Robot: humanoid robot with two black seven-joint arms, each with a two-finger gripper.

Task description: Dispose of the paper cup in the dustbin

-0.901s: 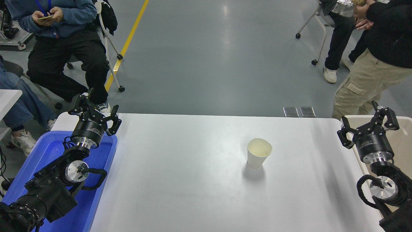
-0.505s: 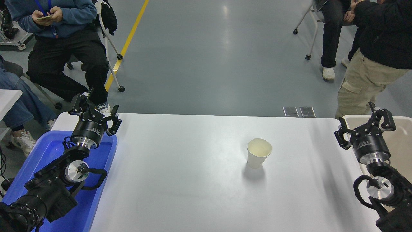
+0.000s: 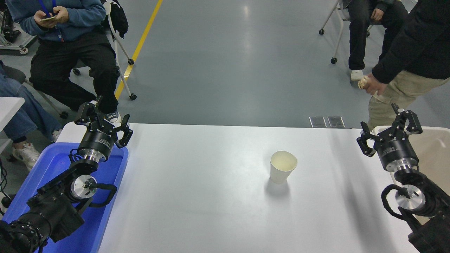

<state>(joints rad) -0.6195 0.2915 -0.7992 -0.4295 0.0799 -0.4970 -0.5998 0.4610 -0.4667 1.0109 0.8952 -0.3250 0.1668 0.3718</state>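
We are seeing the paper cup point(image 3: 283, 171) standing upright, mouth up, on the white table point(image 3: 211, 196), a little right of the frame's centre. Our right gripper point(image 3: 388, 135) is hanging at the right edge, well apart from the cup, its jaws spread wide and holding nothing, over the near rim of the dustbin point(image 3: 434, 147). Our left gripper point(image 3: 103, 123) is sitting parked at the lower left above the blue tray point(image 3: 52, 168), jaws likewise open and empty.
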